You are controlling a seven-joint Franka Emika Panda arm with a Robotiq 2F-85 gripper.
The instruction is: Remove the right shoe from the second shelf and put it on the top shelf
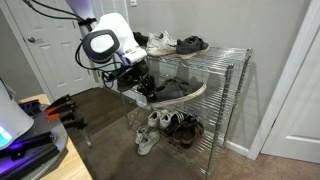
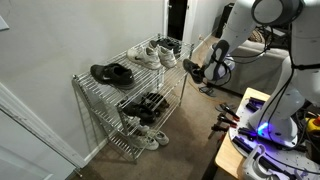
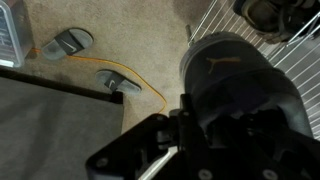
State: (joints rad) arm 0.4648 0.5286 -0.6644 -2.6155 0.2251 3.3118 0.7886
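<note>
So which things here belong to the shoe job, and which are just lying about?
Job: black shoe, hand gripping it, second shelf, top shelf.
Lying about: white sneakers, orange cable, lowest-tier shoes.

A black low-cut shoe with a thin paler sole edge hangs in mid-air, in an exterior view at 3 o'clock of the uppermost chrome wire-grid tier, 2 o'clock of the chrome wire-grid middle tier.
</note>
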